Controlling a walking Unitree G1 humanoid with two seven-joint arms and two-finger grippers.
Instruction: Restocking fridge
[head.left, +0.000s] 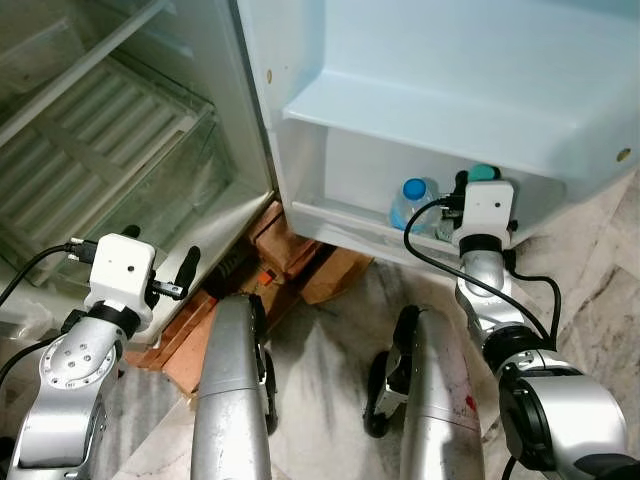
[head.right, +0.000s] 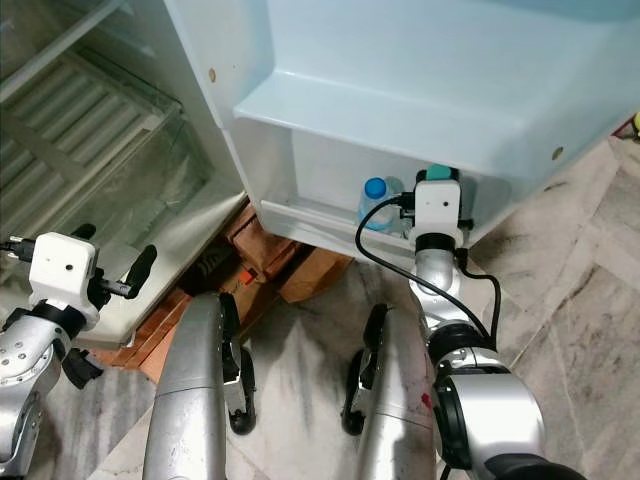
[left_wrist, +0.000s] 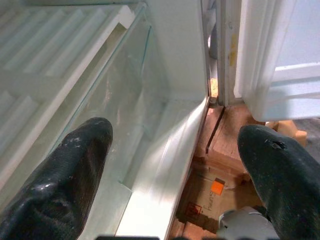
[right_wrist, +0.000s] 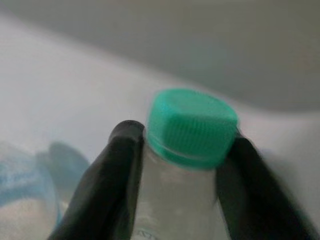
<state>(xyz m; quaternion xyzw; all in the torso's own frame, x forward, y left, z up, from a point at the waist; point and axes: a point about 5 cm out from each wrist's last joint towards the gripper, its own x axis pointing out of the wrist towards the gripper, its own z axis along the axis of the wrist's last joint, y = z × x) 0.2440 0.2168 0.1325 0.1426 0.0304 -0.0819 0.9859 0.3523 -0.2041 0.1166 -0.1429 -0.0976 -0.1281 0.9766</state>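
Nearest me, the left gripper (left_wrist: 170, 170) is hanging with its fingers spread wide and holding nothing, aimed at the bottom front corner of the open fridge (head.left: 120, 160) above some cardboard (head.left: 300, 255) on the floor. Farther on, the right gripper (right_wrist: 177, 165) is reaching into the lowest door shelf (head.left: 350, 222), its fingers (right_wrist: 107, 180) clamping the neck of a clear bottle with a green cap (right_wrist: 192, 125), just beside a blue-capped bottle (head.left: 412, 200) already standing near the shelf's middle. The grip is sitting high, so I reckon a release before the base is resting could be tipping it against its neighbour or over the shelf's front rail.
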